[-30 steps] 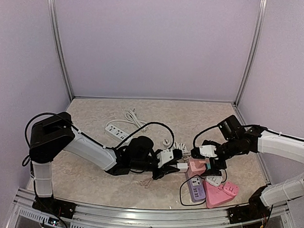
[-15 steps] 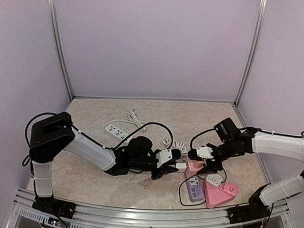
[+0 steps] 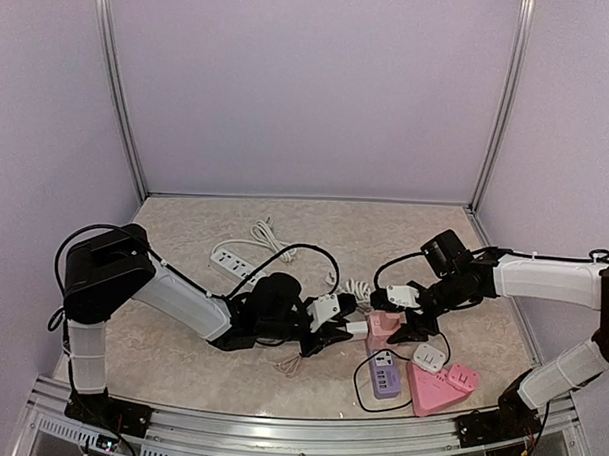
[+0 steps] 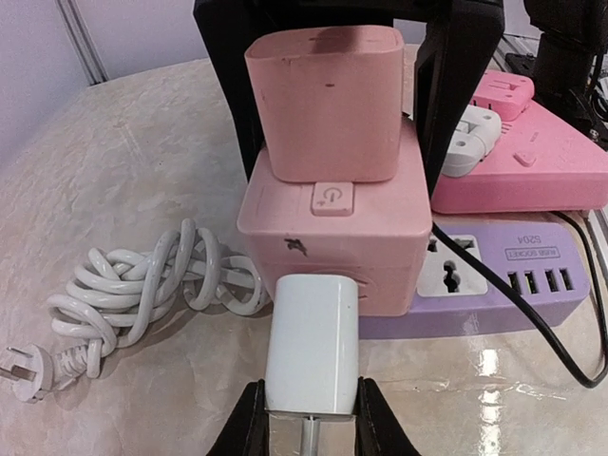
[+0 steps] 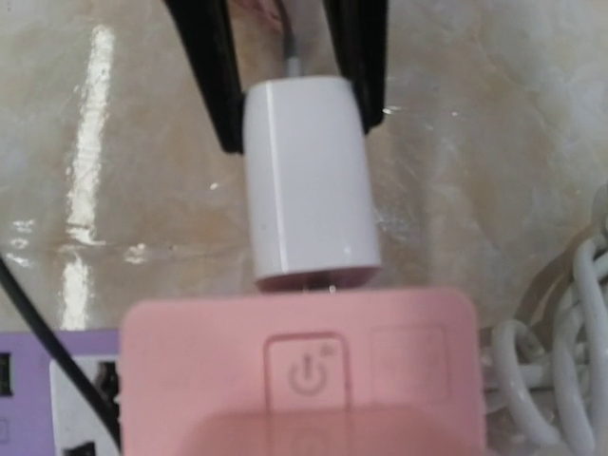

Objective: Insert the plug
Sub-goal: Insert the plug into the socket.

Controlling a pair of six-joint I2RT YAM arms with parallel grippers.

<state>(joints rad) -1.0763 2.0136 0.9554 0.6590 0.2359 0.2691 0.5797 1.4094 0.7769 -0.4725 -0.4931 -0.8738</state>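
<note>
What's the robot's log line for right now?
left gripper: shut on white plug | right gripper: shut on pink socket cube | plug: tip at cube's side

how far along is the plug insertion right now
Done: the white plug is gripped in the left jaws and lined up with the pink cube socket; the right jaws clamp its upper block from both sides. In hand: the plug's front end meets the cube's side face. Left: pushing the plug the rest of the way in, then releasing.
</note>
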